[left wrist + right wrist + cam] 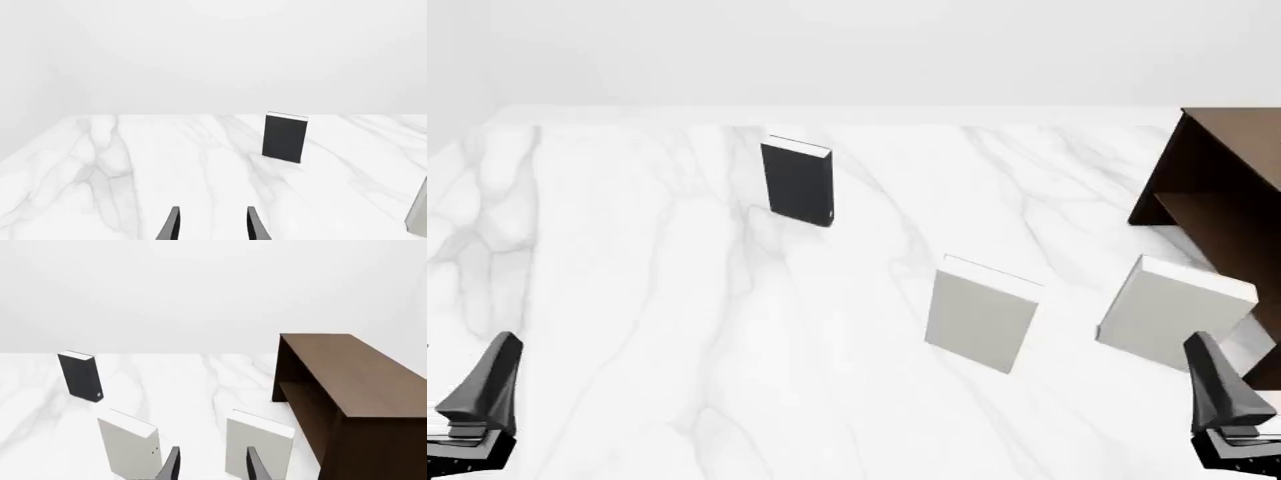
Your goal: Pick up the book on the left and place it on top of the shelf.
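Note:
The book (797, 180) is dark charcoal with a white page edge and stands upright on the marble table, far left of centre. It also shows in the left wrist view (285, 137) and the right wrist view (81, 376). The dark brown shelf (1228, 170) stands at the far right, its flat top (353, 370) bare. My left gripper (487, 385) is open at the near left, well short of the book, with its fingers (172, 224) apart and holding nothing. At the near right, my right gripper (1217, 385) is open too, fingers (253, 464) apart.
Two light grey books stand upright nearer the arms: one mid-table (981, 315), one (1168, 310) close to the shelf and just ahead of my right gripper. The white marble table (627, 300) reaches back to a pale wall.

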Motion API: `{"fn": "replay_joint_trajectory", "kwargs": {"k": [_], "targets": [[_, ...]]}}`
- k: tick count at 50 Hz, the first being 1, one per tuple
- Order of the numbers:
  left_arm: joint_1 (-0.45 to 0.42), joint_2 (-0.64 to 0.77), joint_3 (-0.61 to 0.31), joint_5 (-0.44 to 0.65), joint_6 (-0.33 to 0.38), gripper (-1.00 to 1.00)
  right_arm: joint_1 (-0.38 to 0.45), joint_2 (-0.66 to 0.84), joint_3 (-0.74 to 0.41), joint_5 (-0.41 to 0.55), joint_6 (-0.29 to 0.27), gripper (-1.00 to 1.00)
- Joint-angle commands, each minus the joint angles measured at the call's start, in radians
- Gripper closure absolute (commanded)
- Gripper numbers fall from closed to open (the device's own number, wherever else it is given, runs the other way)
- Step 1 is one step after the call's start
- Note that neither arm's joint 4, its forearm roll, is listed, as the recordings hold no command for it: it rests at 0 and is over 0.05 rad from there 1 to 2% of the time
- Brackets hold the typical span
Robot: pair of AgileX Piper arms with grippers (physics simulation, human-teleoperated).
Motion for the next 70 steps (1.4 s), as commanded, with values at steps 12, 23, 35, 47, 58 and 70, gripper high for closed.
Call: {"fn": "replay_joint_trajectory", "kwargs": {"k": [12,23,35,47,58,70], "targets": [[0.000,0.000,0.000,0.000,0.000,-1.00,0.024,-0.005,-0.122,0.095,0.040,-1.00],[0.000,0.000,0.000,0.000,0.000,-1.00,0.088,0.033,-0.302,0.217,-0.036,-1.00],[0.000,0.000,0.000,0.000,0.000,-1.00,0.211,0.275,-0.490,0.205,-0.129,-1.00],[0.000,0.000,0.000,0.000,0.000,-1.00,0.301,0.471,-0.640,0.217,-0.185,-1.00],[0.000,0.000,0.000,0.000,0.000,-1.00,0.369,0.645,-0.730,0.214,-0.250,-1.00],[0.000,0.000,0.000,0.000,0.000,-1.00,0.421,0.767,-0.779,0.194,-0.261,-1.00]]}}
